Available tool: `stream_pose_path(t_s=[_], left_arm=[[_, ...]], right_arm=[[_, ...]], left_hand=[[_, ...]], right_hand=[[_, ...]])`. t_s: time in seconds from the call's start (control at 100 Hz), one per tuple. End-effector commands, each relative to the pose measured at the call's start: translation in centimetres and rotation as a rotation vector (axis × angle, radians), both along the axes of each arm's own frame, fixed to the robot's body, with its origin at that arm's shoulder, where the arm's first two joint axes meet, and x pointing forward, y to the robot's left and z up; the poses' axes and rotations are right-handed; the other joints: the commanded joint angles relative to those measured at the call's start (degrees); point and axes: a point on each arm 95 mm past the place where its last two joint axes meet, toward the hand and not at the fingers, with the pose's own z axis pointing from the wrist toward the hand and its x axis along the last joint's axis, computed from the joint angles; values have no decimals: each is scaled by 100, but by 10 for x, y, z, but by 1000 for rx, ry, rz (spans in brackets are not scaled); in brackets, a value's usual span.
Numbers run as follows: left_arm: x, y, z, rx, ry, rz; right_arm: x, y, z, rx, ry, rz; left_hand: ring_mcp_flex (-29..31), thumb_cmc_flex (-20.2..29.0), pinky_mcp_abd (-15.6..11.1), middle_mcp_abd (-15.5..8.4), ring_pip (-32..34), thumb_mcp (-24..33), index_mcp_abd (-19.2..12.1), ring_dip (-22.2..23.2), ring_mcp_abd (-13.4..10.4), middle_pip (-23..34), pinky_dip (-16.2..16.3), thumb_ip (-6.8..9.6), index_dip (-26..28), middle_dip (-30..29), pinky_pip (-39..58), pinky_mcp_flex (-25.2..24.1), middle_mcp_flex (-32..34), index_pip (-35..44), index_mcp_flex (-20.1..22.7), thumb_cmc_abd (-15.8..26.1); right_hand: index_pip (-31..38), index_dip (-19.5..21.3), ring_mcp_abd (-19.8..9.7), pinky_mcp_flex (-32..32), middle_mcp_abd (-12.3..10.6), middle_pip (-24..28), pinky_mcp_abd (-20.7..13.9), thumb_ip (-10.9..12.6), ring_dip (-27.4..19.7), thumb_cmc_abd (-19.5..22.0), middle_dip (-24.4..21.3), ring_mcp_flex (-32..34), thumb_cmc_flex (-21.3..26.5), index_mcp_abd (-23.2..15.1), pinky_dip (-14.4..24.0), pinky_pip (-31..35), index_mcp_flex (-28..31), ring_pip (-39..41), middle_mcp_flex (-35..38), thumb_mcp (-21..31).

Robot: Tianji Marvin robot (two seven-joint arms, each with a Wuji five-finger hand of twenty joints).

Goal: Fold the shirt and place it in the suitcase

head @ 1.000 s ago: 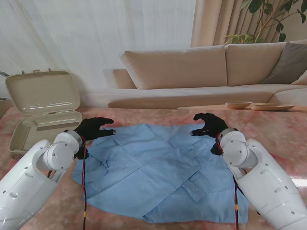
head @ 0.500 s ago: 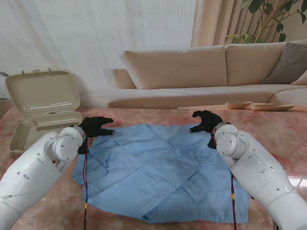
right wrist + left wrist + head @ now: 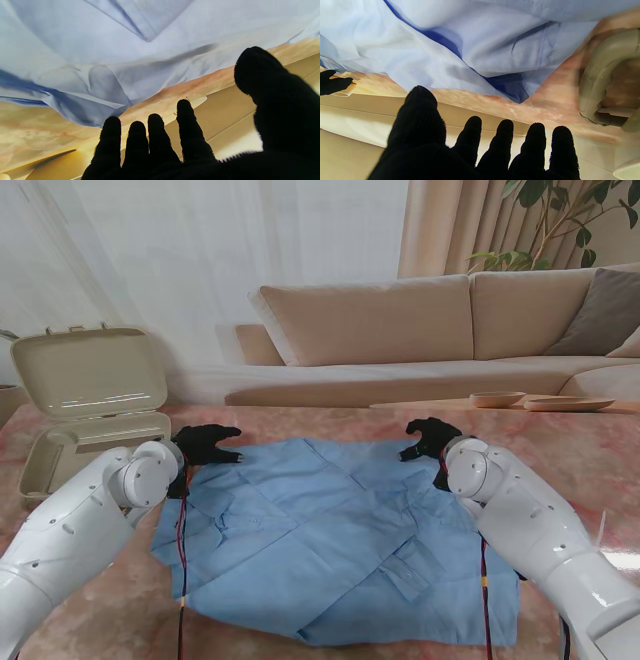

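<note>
Both hands reach farther out, left hand (image 3: 205, 445) and right hand (image 3: 430, 438) spread, holding nothing, poised over shirt (image 3: 330, 530) far corners; grasp for first fold likely next.

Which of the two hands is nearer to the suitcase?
The left hand: it is at the shirt's far left corner, beside the open suitcase.

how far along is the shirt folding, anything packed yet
Early stage. Done: the shirt lies spread on the table, sleeves folded across it, and the suitcase stands open with no shirt inside. In hand: left hand and right hand, both open, hover at the shirt's far corners. Left: grasping, folding, packing.
</note>
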Motion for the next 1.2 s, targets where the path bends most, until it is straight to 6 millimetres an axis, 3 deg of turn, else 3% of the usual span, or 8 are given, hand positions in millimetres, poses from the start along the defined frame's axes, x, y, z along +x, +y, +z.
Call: stream_pose_path(t_s=[0.0, 0.57, 0.63, 0.69, 0.98, 1.02, 1.04, 1.19], left_arm=[[1, -3, -2, -5, 9, -3], [6, -3, -21, -5, 80, -21], [6, -4, -23, -6, 83, -22], [6, -4, -25, -8, 86, -24], [7, -6, -27, -20, 78, -33], [8, -7, -27, -21, 75, -35], [8, -7, -27, -21, 74, -36], [8, -9, -28, -24, 73, -46]], right_arm=[[-1, -1, -6, 3, 28, -2], [-1, -4, -20, -27, 79, 30], [-2, -4, -22, -33, 79, 32], [-2, -4, -23, -41, 76, 33], [-3, -5, -26, -62, 71, 30], [-3, -5, -26, -66, 72, 32], [-3, -5, -27, -68, 73, 34], [-2, -6, -29, -83, 77, 41]], left_hand=[[-280, 135, 36, -29, -45, -132, -208, -13, 135, -25, 105, -87, -72, -68, -83, -34, -221, -153, -291, -45], [391, 381, 124, 46, 363, -108, -348, 299, 227, 194, 668, -85, -123, 36, 1098, 71, 243, -49, -270, -230], [559, 439, 146, 41, 502, -103, -308, 411, 224, 293, 758, -84, -90, 115, 1358, 115, 347, 45, -228, -274], [735, 476, 158, 40, 644, -103, -285, 530, 190, 373, 866, -86, -48, 202, 1600, 180, 431, 139, -190, -299], [1536, 701, 225, 18, 1545, -81, -23, 1312, 19, 802, 1549, -96, 303, 650, 2679, 567, 924, 929, 452, -566], [1620, 726, 227, 8, 1654, -77, 14, 1402, 10, 869, 1611, -96, 352, 705, 2770, 622, 991, 1040, 516, -600], [1690, 764, 237, -3, 1753, -69, 34, 1494, 3, 933, 1674, -93, 392, 764, 2863, 670, 1047, 1134, 535, -639], [2167, 1013, 278, -125, 2456, -9, 227, 2161, -47, 1410, 2178, -65, 591, 1211, 3536, 1015, 1404, 1622, 577, -869]], right_hand=[[-22, 36, -134, -77, -86, 66, -103, -207, -151, -193, -32, -292, -222, 5, 137, -47, -208, 8, -199, 166], [28, 41, 38, 63, -58, 424, 3, -197, 194, -191, 265, 281, -178, 91, 276, 46, -65, 341, -67, 125], [78, 88, 107, 2509, -37, 630, -3980, -203, 478, -219, 596, 443, -173, 94, 1063, 1113, -9, 532, -50, 148], [162, 161, 170, 436, -2, 848, -98, -214, 741, -266, 915, 605, -171, 111, 1036, 3, 77, 847, 1, 189], [698, 522, 356, 350, 84, 1695, 323, -296, 1700, -557, 1927, 919, -161, 118, 1058, 1557, 542, 2685, 430, 504], [789, 580, 367, 3141, 77, 1753, -2938, -310, 1796, -599, 2023, 967, -162, 95, 983, 3096, 587, 2846, 510, 546], [866, 625, 375, 3575, 78, 1806, -3428, -315, 1856, -631, 2073, 1027, -158, 80, 888, 3020, 622, 2954, 585, 572], [1358, 863, 407, 3921, 75, 2100, -2942, -361, 2299, -851, 2439, 1257, -102, -6, 1512, 3142, 719, 3598, 897, 803]])
